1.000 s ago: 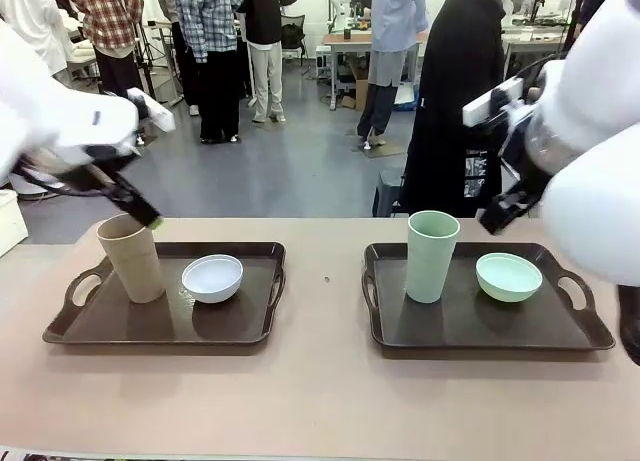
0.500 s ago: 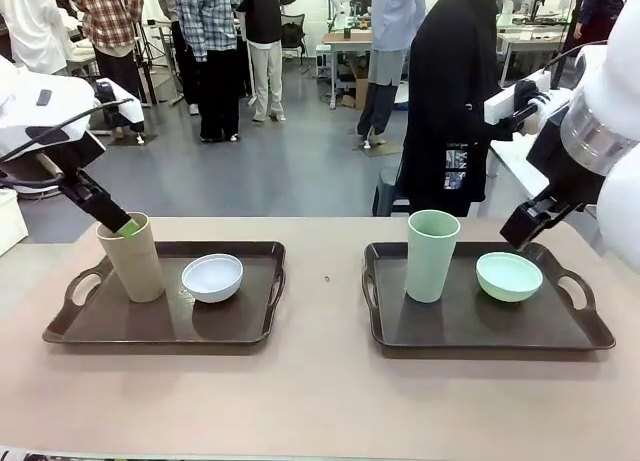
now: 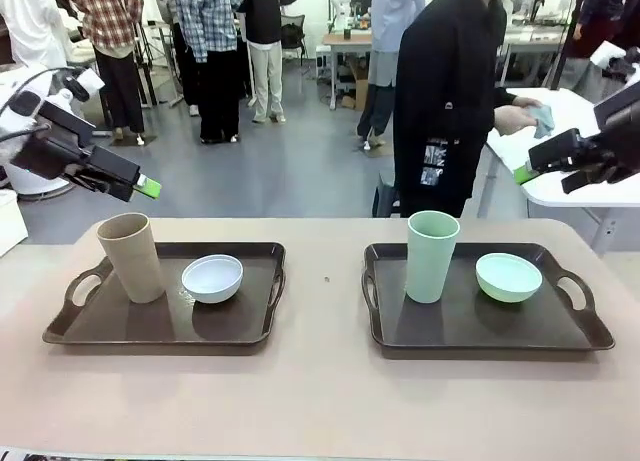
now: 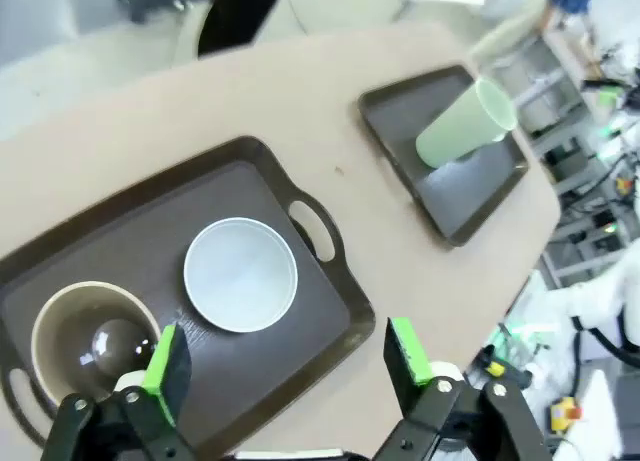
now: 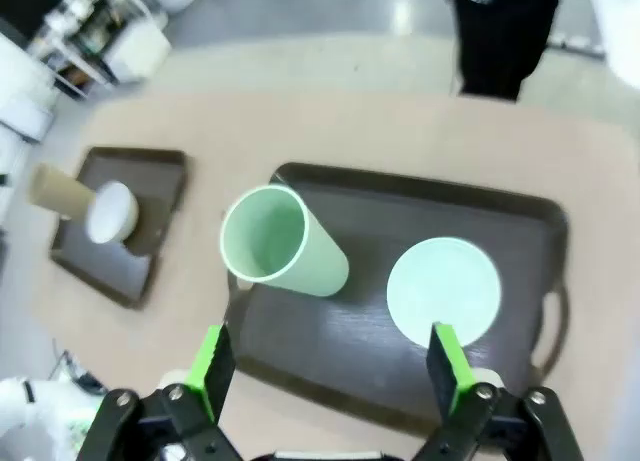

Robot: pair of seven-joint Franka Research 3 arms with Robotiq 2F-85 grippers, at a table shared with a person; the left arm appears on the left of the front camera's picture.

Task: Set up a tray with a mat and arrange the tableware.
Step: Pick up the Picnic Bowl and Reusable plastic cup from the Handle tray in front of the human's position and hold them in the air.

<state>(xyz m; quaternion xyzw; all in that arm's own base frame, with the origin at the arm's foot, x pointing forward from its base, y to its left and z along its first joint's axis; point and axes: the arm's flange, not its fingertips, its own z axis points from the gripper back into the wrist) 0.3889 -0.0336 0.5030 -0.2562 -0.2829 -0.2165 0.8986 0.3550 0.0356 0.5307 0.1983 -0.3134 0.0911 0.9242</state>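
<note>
Two dark brown trays sit side by side on the table. The left tray (image 3: 150, 323) holds a tan cup (image 3: 130, 258) and a white bowl (image 3: 212, 278). On the right tray (image 3: 470, 323) stand a pale green cup (image 3: 431, 256) and a pale green bowl (image 3: 508, 277). My left gripper (image 3: 146, 188) hovers open, high above the tan cup (image 4: 95, 336) and white bowl (image 4: 240, 274). My right gripper (image 3: 523, 174) hangs open above the green bowl (image 5: 443, 287) and green cup (image 5: 285, 243). Neither holds anything. The mat is out of view.
A person in a black coat (image 3: 450, 101) stands at the far side of the table, a hand (image 3: 525, 116) over a white side table (image 3: 570, 141) at the right. A bare strip of tabletop (image 3: 325, 301) separates the trays.
Both arms have lifted up and outward: the left gripper rose from the tan cup's rim, the right from beside the green bowl. The person still faces the side table.
</note>
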